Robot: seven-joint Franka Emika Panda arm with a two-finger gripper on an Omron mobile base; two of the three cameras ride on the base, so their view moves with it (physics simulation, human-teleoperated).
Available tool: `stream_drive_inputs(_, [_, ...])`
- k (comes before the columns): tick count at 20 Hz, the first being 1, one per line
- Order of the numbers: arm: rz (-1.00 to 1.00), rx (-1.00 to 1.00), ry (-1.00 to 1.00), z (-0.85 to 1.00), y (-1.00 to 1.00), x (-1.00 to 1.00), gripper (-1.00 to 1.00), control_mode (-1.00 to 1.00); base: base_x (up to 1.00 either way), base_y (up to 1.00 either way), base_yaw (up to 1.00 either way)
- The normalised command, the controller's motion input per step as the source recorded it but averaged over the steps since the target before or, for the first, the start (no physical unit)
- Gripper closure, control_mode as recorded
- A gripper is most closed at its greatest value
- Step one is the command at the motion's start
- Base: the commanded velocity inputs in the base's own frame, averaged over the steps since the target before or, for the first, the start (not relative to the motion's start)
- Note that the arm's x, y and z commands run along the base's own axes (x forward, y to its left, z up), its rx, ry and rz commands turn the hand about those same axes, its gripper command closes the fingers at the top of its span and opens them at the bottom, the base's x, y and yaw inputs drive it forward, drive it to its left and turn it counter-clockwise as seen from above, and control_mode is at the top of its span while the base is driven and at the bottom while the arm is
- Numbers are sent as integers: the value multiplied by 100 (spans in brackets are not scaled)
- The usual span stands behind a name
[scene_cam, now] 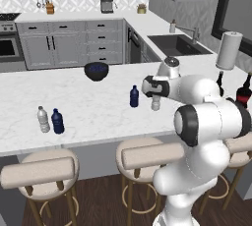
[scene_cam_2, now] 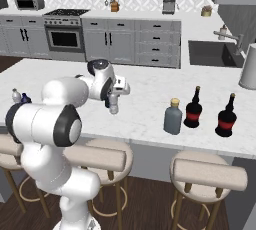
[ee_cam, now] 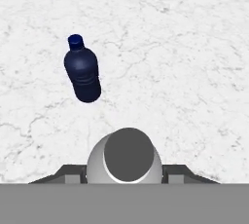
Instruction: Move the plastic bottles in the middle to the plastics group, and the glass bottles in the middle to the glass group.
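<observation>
Since my gripper (ee_cam: 127,172) is clamped around the clear bottle (ee_cam: 127,157) just below its cap, I expect it to feel light, thin-walled and slippery.

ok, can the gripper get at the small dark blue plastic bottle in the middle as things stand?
Probably not right away: the gripper is closed on the clear-whitish plastic bottle. Otherwise the small dark blue plastic bottle stands close beside it on bare marble counter, nothing between.
</observation>
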Motion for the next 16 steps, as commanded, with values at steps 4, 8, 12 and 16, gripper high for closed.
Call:
stream_drive_inputs(4, [2, 0, -1, 40, 40, -62, 100, -100, 0, 0, 0])
stream_drive_inputs(8, [13, 0, 0, 16, 79, -44, 100, -100, 0, 0, 0])
stream_drive_inputs(12, [15, 0, 0, 28, 97, -9, 100, -100, 0, 0, 0])
stream_drive_inputs(16, [20, 0, 4, 29, 100, 0, 100, -100, 0, 0, 0])
